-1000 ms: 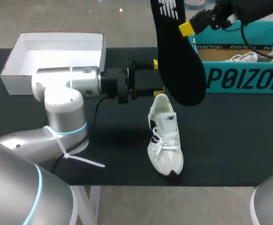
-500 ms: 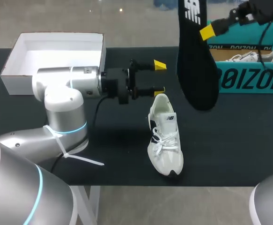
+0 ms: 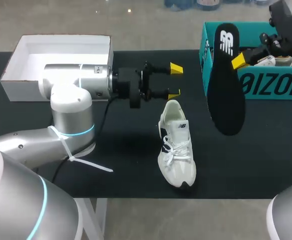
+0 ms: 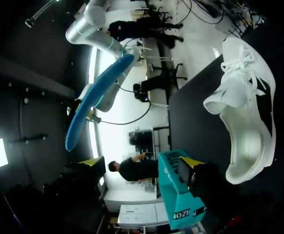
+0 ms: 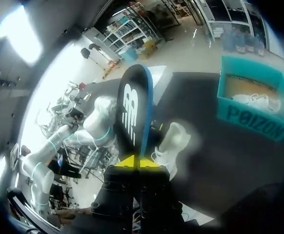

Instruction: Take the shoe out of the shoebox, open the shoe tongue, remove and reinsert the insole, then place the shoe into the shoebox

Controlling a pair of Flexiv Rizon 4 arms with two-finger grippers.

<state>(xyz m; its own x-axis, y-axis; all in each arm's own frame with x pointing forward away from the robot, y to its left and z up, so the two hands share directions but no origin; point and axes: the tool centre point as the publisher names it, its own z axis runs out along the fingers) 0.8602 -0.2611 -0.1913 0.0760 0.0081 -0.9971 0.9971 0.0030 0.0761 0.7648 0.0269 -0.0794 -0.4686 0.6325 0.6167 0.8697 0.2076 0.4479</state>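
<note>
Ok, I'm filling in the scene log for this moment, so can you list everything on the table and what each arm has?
shoe: one, white, lying on the table near its front edge, toe to the front
insole: one, black with a white logo, held in the air in front of the shoebox
shoebox: one, teal, back right of the table
second shoe: one, white, inside the shoebox
white box: one, open, back left
table: one, black
left pincer: open, empty, just behind the shoe's heel
right pincer: shut on the insole
</note>
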